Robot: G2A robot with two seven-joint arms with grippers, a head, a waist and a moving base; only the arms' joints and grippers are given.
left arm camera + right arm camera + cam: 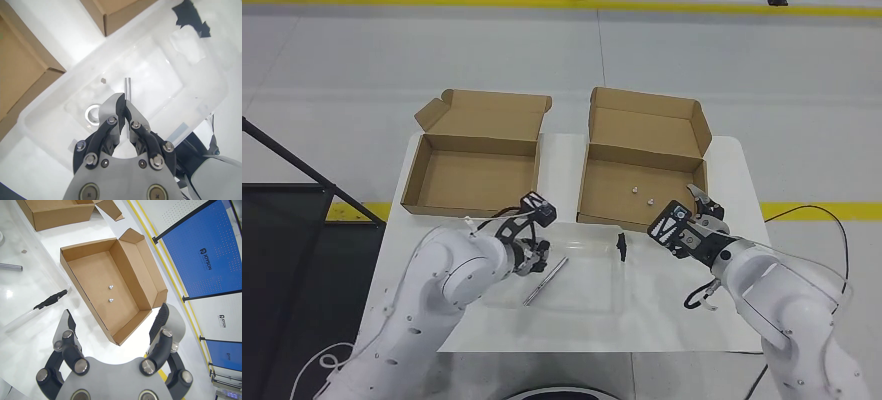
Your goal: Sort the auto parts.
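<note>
The left gripper is shut above the rod, which is inside the tray, long axis slanting from near left to far right, far end toward the right box. Slim, round, bright steel, cut flat at the tip. Below the ribbed black rubber pads on grey metal fingers. Cannot tell whether touching the tray floor. Just beside those fingers, lying flat in the tray, a short metal ring. Clear glossy plastic for the tray, rounded corners, raised rim, set mid-table with torn black tape stuck on its rim. Only a narrow strip of white top between the far rim and the boxes' near walls; a wider strip toward the near edge. At the right box's near right corner, spread wide and holding nothing, the right gripper. Plain brown cardboard, lid flaps standing, two small silver studs on the floor. To the far left, well apart from the studs, the left box, likewise open.
</note>
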